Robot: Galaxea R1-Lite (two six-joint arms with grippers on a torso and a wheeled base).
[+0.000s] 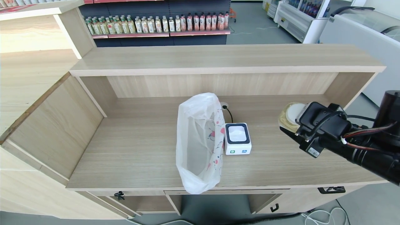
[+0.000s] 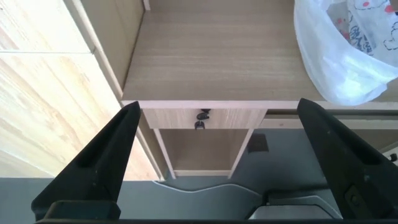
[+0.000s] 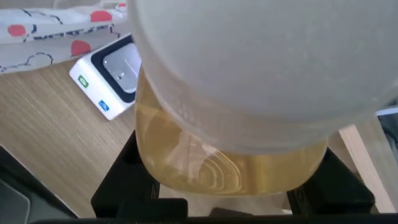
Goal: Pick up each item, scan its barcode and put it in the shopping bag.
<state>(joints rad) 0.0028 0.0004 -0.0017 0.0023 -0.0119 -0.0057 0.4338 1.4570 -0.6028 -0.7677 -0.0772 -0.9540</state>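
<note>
While the right claw clamps a white-capped bottle of amber liquid above the bench, the scanner sits just beside the shopping bag. The left claw is spread apart.

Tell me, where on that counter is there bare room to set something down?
Bare: the counter stretch between the left side wall and the shopping bag, and the stretch right of the barcode scanner, below the held bottle. Crowded: between bag and scanner.
</note>
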